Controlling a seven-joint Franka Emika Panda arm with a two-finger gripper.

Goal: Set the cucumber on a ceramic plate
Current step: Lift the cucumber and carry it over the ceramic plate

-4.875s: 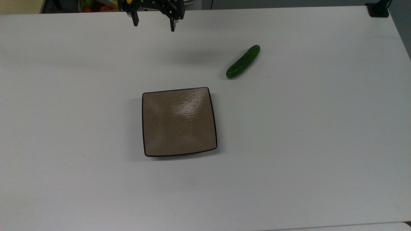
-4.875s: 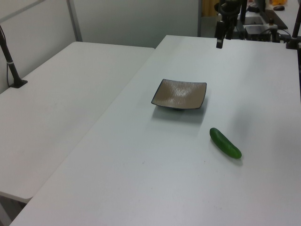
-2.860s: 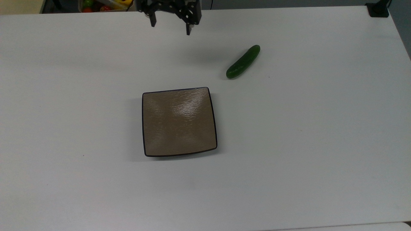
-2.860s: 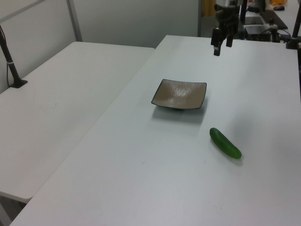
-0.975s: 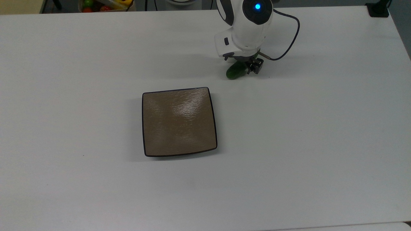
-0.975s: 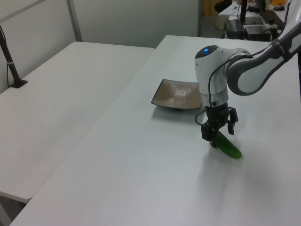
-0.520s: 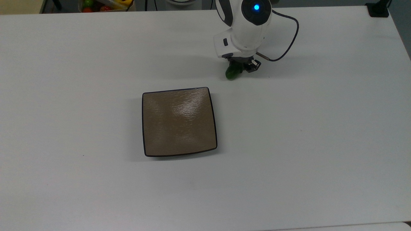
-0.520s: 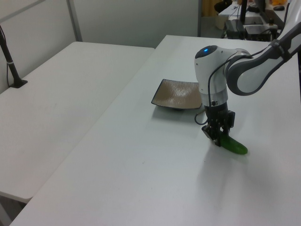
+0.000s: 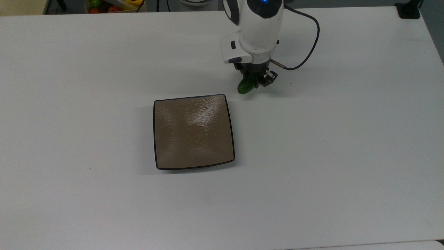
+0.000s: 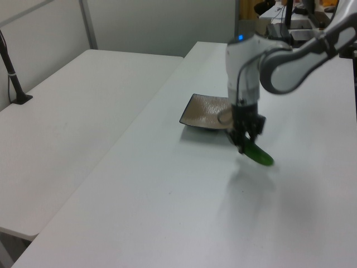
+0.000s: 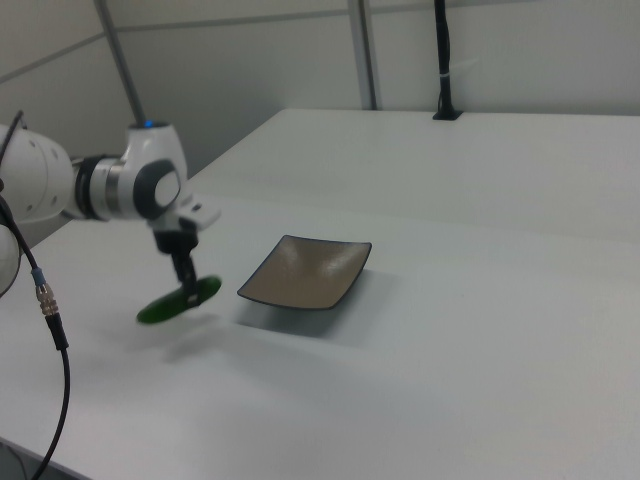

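Gripper (image 10: 244,144) fingers are clamped on the cucumber (image 10: 258,154), gripping it toward one end rather than the middle, so the longer part sticks out to the left view's right and sags slightly. In the right view the cucumber (image 11: 178,300) hangs clear of the white table (image 11: 480,380), with its shadow on the surface below, tilted so the end towards the right view's left is lower. From the top view one green end (image 9: 244,87) pokes out beneath the white wrist (the rest is hidden under the arm), just beyond the upper right corner of the ceramic plate (image 9: 193,132) and not over it. That plate sits flat near the table's middle, nothing on it, its glossy brown face catching a streak of light. A black cable (image 9: 309,45) loops from the wrist across the table in the top view. At the top view's upper left edge, beyond the table, a bin of colourful items (image 9: 107,5) is partly visible.
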